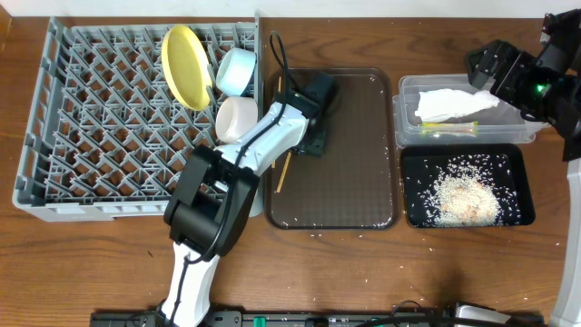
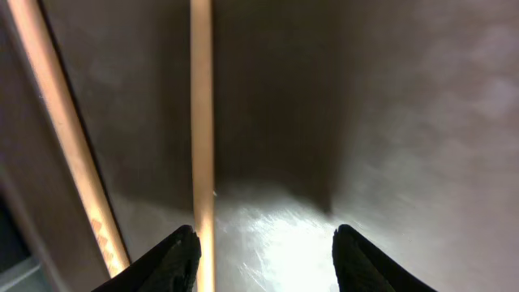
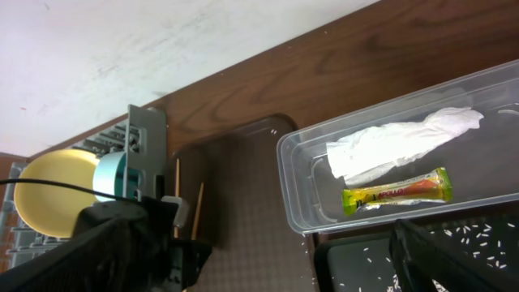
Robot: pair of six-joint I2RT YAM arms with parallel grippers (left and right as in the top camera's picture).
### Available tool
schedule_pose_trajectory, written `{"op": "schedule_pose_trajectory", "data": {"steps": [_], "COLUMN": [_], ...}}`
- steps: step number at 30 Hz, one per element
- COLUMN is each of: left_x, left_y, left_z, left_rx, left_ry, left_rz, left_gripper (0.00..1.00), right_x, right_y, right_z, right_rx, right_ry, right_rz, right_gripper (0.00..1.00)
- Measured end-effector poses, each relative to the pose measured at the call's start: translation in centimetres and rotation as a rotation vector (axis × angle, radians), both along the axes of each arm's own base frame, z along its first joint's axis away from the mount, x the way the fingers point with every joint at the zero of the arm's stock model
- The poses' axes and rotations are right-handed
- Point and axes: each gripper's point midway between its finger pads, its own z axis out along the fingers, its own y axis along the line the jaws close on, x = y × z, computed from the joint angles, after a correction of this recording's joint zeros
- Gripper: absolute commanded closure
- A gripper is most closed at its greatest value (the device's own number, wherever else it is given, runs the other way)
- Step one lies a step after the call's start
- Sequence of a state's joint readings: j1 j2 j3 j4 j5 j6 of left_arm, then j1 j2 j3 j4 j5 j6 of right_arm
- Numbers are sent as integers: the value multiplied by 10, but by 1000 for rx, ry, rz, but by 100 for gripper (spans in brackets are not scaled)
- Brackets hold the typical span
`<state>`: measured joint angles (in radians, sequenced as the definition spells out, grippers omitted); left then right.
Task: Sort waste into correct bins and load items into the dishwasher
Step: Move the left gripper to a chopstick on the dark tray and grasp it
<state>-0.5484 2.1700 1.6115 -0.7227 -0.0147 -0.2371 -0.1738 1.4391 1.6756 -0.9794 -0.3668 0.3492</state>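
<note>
My left gripper (image 1: 304,138) is open, low over the brown serving tray (image 1: 363,173). In the left wrist view, one wooden chopstick (image 2: 201,122) lies between its fingers (image 2: 268,264), close to the left finger. A second chopstick (image 2: 65,138) lies outside to the left. My right gripper (image 1: 492,77) is open and empty above the clear tub (image 1: 407,127). The tub holds the white napkin (image 1: 454,106) and the snack wrapper (image 3: 397,191). Rice (image 1: 463,193) lies in the black tray (image 1: 517,159). The yellow plate (image 1: 186,65), light blue bowl (image 1: 236,71) and white bowl (image 1: 238,116) stand in the grey dish rack (image 1: 91,127). No small white cup shows.
A few rice grains (image 1: 313,234) lie on the wooden table below the brown tray. The left arm (image 1: 213,204) stretches from the front edge across the rack's right corner. The right wrist view shows its own open fingers (image 3: 284,259) over the tub's rim (image 3: 292,186).
</note>
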Motion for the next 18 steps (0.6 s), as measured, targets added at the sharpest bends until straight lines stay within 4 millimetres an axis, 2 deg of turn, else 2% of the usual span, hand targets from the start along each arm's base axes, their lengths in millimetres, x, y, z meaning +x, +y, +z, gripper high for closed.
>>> {"op": "schedule_pose_trajectory", "data": {"steps": [4,8,14,18], "left_x": [6,8,0,-7], "left_y": [12,16,1,-10], "left_z": [-8,-8,-8,-7], "left_rx": [-4,-39,-113,-141], "left_ry": [17,37,81,99], "left_rz": [31,44,17,-12], "left_gripper": [47,64,90,92], "right_x": [0,0,0,0], "right_y": [0,0,0,0], "right_z": [0,0,0,0], "right_rx": [0,0,0,0], "right_ry": [0,0,0,0], "right_rz": [0,0,0,0], "right_gripper": [1,1,1,1]}}
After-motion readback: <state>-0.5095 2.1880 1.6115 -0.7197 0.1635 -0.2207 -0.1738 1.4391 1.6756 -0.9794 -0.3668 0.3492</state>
